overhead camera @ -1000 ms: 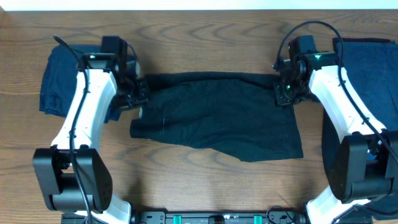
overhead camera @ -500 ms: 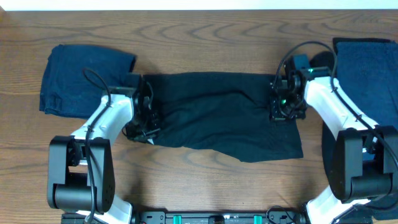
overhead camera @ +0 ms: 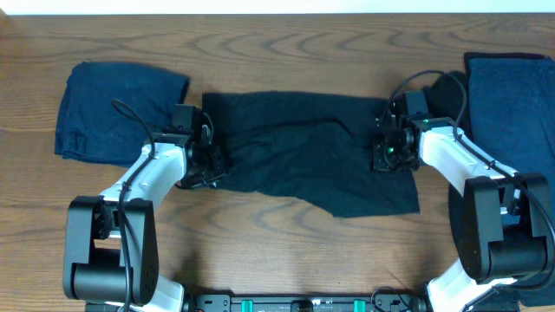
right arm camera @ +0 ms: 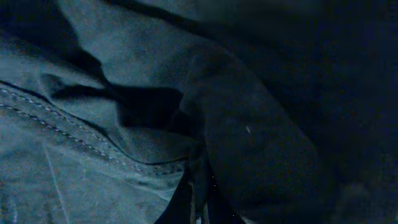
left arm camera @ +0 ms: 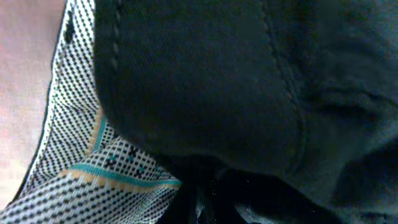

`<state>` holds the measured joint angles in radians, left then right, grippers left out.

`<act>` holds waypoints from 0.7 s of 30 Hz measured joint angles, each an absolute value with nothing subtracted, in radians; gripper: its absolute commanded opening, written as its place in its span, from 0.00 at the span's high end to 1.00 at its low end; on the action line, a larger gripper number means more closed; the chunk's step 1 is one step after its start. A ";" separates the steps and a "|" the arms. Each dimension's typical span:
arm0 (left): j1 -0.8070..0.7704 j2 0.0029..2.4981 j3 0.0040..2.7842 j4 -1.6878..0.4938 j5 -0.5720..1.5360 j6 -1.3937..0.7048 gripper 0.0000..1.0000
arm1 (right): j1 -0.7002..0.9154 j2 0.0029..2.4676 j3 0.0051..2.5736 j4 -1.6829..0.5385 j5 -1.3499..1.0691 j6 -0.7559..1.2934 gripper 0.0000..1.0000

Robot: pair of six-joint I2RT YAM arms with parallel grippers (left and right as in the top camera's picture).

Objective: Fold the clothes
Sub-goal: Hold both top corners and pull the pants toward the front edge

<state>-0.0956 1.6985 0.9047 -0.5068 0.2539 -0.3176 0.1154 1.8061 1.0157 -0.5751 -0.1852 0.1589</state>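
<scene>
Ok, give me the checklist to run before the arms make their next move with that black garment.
1. The left gripper shut on the left edge of the black garment: ok.
2. The right gripper shut on its right edge: ok.
3. Garment lying flat: not ok, creases run across its middle and its near edge is uneven.
4. Layers pinched by each gripper: cannot tell, the wrist views show only bunched fabric.
5. The navy garment on the left and the navy garment on the right apart from the black one: ok in the overhead view.
</scene>
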 measured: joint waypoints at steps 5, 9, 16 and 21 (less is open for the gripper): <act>-0.096 1.702 0.896 -0.405 0.219 -0.318 0.94 | 0.116 1.810 1.005 -0.427 -0.151 0.171 0.99; -0.096 1.721 0.893 -0.304 0.200 -0.318 0.94 | 0.116 1.829 1.004 -0.325 -0.129 0.176 0.99; -0.096 1.790 0.900 -0.082 0.157 -0.318 0.94 | 0.116 1.915 1.012 -0.096 -0.114 0.163 0.99; -0.097 1.812 0.907 -0.015 0.132 -0.317 0.94 | 0.116 1.946 1.019 -0.004 -0.113 0.113 0.99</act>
<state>-0.0967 1.8122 0.9073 -0.0147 0.1322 -0.3172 0.1162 1.9461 1.0191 -0.0036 -0.1131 0.1135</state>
